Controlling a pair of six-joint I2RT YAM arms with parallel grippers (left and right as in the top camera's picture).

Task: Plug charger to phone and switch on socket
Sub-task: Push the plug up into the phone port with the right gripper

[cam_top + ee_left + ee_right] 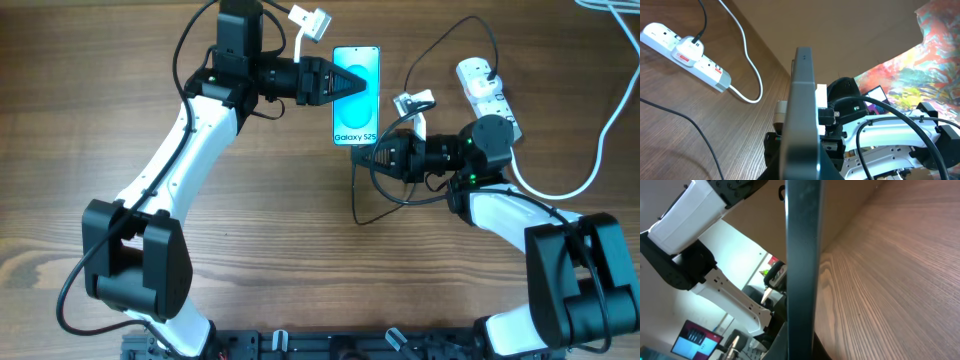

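The phone [357, 80], teal screen up with its white text strip at the near short edge, is held off the table. My left gripper [338, 82] is shut on its left long side. It shows edge-on in the left wrist view [802, 100] and the right wrist view [802, 245]. My right gripper [366, 155] is shut at the phone's near short edge, where the charger's thin black cable [357, 195] begins. The connector tip is hidden between its fingers. The cable's white plug adapter [478, 76] sits in the socket [497, 100], also seen in the left wrist view [715, 72].
The socket's thick white cord [600, 150] loops off to the right edge. Slack black cable curls on the wood below and left of my right arm [400, 200] and arcs over the table's far side [440, 45].
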